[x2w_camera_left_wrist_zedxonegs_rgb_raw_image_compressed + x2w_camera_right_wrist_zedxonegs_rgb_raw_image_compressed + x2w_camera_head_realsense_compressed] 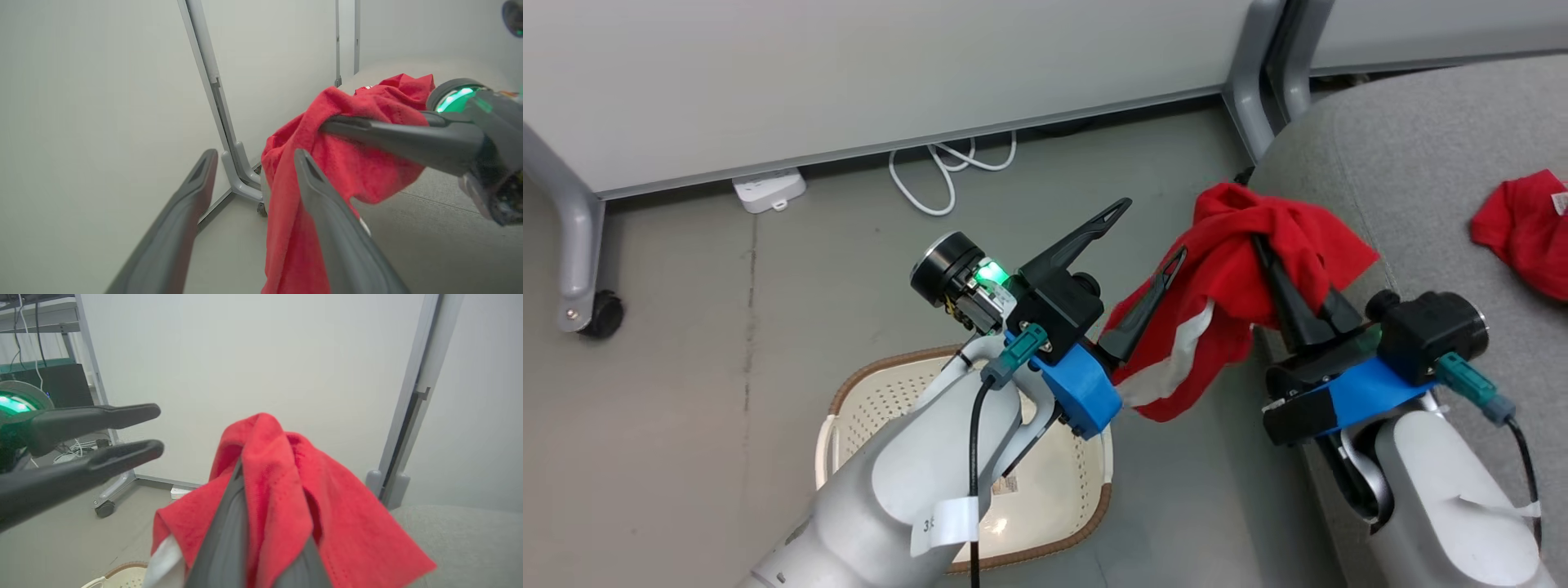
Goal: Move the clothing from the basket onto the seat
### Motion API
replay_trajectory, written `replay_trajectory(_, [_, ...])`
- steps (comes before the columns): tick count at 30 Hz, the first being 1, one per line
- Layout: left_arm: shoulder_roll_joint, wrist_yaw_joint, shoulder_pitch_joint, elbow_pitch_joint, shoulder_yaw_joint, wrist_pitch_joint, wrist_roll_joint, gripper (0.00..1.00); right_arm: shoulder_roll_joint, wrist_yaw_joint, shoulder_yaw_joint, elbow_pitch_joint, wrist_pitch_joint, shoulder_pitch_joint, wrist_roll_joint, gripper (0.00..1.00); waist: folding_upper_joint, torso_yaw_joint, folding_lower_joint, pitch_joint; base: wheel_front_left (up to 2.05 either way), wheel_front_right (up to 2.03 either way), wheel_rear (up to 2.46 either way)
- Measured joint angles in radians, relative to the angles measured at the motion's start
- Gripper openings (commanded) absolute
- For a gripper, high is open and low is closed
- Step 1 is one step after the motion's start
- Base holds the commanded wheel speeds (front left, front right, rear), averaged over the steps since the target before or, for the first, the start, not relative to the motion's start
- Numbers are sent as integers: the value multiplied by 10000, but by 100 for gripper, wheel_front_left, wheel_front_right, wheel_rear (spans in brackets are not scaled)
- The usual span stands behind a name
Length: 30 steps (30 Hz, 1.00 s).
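Holding the striped red garment (1229, 282) clamped in your right tool (1270, 253), you have it dangling over the floor (727, 327) just off the edge of the grey seat (1421, 163), which lies to its right, while your left tool (1153, 229) gapes empty beside the cloth.

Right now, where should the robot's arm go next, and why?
Probably swing the right tool a little rightward over the light grey woven seat: it is shut on the red-and-white striped fabric garment, which mostly hangs past the seat's edge above the grey floor.
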Motion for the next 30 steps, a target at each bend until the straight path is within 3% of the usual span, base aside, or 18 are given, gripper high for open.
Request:
replay_trajectory(22, [-42, -174, -344, 422, -930, 0, 138, 100, 226, 0, -2378, -744, 0, 219, -282, 0, 0, -2455, 0, 1309, 0, 0, 0])
replay_trajectory(30, [-52, -219, -382, 468, -1275, 0, 102, 100, 368, 0, -2771, -790, 0, 649, -303, 0, 0, -2972, 0, 1527, 0, 0, 0])
